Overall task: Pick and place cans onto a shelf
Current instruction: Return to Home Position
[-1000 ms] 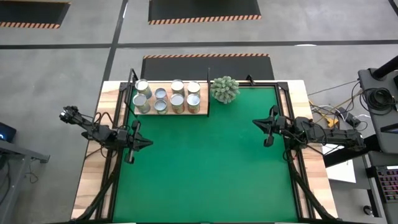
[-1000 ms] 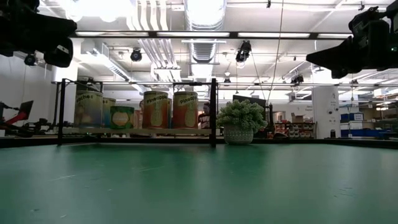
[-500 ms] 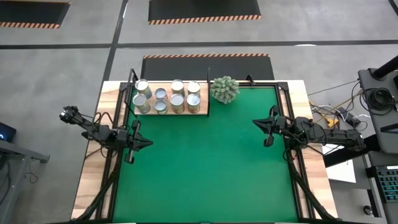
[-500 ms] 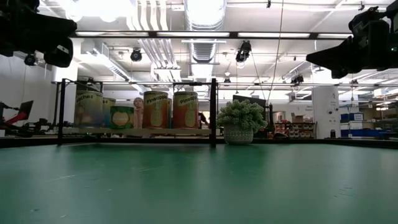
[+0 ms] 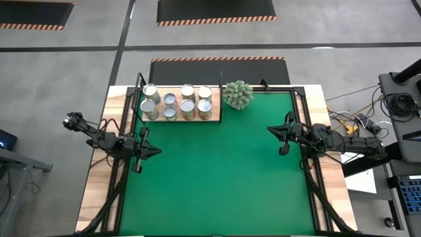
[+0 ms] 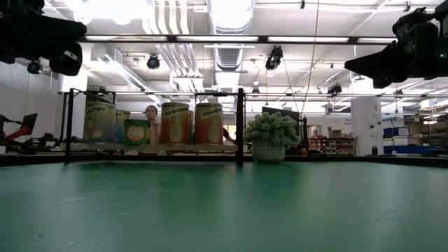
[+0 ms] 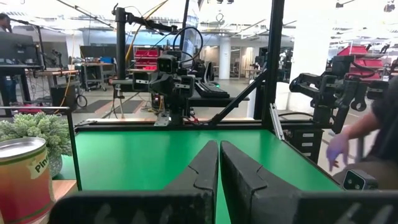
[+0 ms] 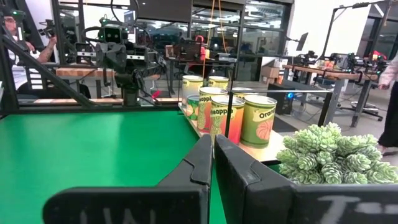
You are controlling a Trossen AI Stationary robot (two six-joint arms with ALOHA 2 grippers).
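Note:
Several cans [image 5: 177, 103] with silver tops stand in two rows on the pale wooden shelf [image 5: 214, 117] at the table's far left; they also show in the low view [image 6: 175, 123] and the right wrist view [image 8: 225, 116]. My left gripper [image 5: 158, 151] is shut and empty above the green mat's left side [image 7: 219, 149]. My right gripper [image 5: 270, 130] is shut and empty above the mat's right side [image 8: 212, 143]. Both hang clear of the mat.
A round spiky grey-green plant [image 5: 237, 95] stands in a pot right of the shelf, past a black upright post [image 6: 240, 126]. A black frame runs along the mat's edges. A person [image 6: 151, 112] shows in the room beyond the cans.
Both arms have kept still. A person in the room behind the shelf has moved behind the cans.

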